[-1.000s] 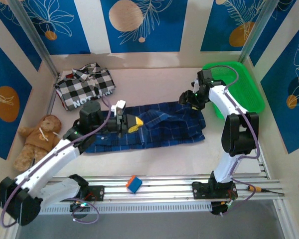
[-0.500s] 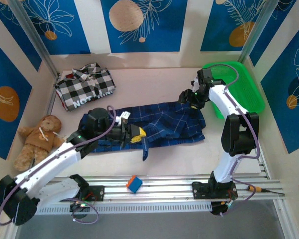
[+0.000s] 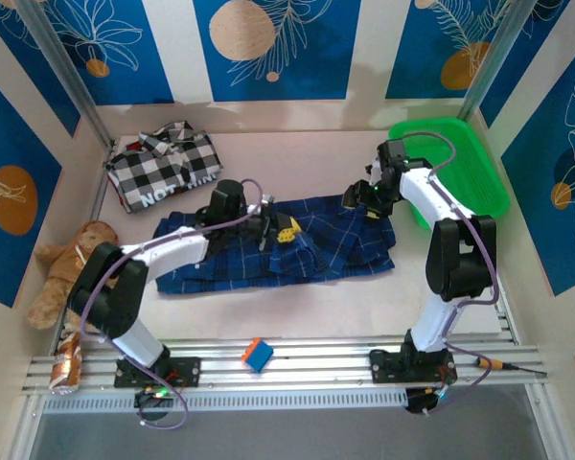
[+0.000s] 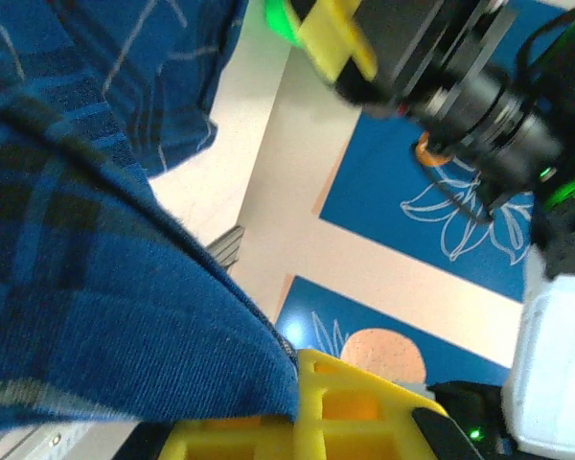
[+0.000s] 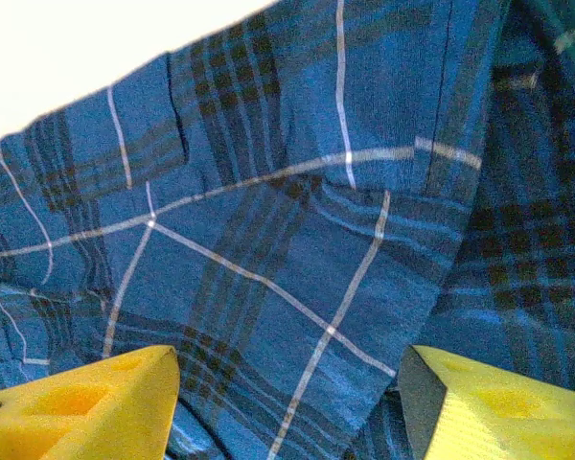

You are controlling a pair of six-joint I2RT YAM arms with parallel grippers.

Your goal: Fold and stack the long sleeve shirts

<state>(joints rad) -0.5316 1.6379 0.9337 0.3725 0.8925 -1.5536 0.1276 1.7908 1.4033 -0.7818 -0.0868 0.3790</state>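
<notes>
1. Brown teddy bear [image 3: 75, 261]: lying at the left edge of the top view, on the table [image 3: 297, 158], just left of the left arm.

2. Black-and-white checked shirt [image 3: 161, 174]: lying bunched at the upper left of the top view. White lettering is showing along its lower edge. It is sitting apart from both grippers.

3. Left gripper [image 3: 286, 232]: reaching in from the left over the middle of the plaid cloth. Its jaws are closed and pinching a fold of that cloth. In the left wrist view the blue fabric is draping across the lower left and ending against the yellow finger [image 4: 345, 412] at the bottom edge.

4. Dark blue plaid shirt [image 3: 340, 244]: lying across the centre of the table, running left to right, with one part doubled over beneath the left gripper.

5. Blue and orange block [image 3: 257, 354]: sitting on the metal rail [image 3: 316, 369] at lower centre.

6. Right gripper [image 3: 362, 198]: hanging over the upper right corner of the dark blue plaid shirt. Its jaws are standing apart and clasping nothing. In the right wrist view the yellow fingers [image 5: 86, 402] are showing at the two lower corners, with plaid cloth lying between them. Whether the tips are touching the cloth cannot be told.

7. Green basket [image 3: 484, 196]: standing at the upper right, beyond the right arm.
</notes>
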